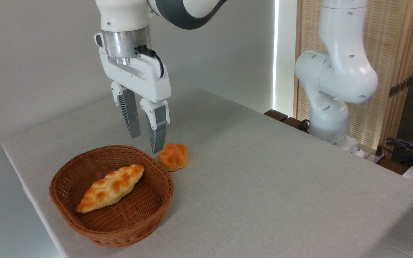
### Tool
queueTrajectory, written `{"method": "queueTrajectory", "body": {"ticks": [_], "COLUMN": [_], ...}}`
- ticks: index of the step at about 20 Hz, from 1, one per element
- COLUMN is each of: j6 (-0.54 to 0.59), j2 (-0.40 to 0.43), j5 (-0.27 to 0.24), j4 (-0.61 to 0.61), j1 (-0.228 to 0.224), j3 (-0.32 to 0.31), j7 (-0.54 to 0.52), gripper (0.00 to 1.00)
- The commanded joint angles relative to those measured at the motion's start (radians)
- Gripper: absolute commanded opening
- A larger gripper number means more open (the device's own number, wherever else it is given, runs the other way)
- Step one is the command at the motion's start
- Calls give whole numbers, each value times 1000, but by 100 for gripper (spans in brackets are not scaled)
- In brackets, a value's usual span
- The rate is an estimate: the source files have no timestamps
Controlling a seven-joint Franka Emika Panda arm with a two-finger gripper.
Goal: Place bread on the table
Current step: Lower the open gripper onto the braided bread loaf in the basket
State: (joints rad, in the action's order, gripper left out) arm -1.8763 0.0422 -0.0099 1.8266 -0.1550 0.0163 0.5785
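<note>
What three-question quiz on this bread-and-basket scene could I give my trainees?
1. True or false: the braided loaf lies inside the wicker basket.
2. What rests on the table just right of the basket? A) knotted bun B) cup C) knife
3. Fill in: the end effector hangs above the basket's far rim with its fingers ____.

Key: 1 true. 2 A, the knotted bun. 3 apart, holding nothing.
</note>
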Motion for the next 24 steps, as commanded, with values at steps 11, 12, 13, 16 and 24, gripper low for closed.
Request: {"method": "queueTrajectory", "body": {"ticks": [11, 12, 13, 16, 24], "j6": [-3, -7, -7, -30, -242], "j2": [-18, -19, -30, -74, -206], "j5": [-56, -58, -58, -59, -99], "j4": [-15, -15, -18, -50, -49], "j1": [-9, -9, -9, -11, -37], "j3": [-15, -15, -15, -15, 2], "j7": [1, 1, 1, 1, 1], "gripper": [100, 100, 100, 100, 100]}}
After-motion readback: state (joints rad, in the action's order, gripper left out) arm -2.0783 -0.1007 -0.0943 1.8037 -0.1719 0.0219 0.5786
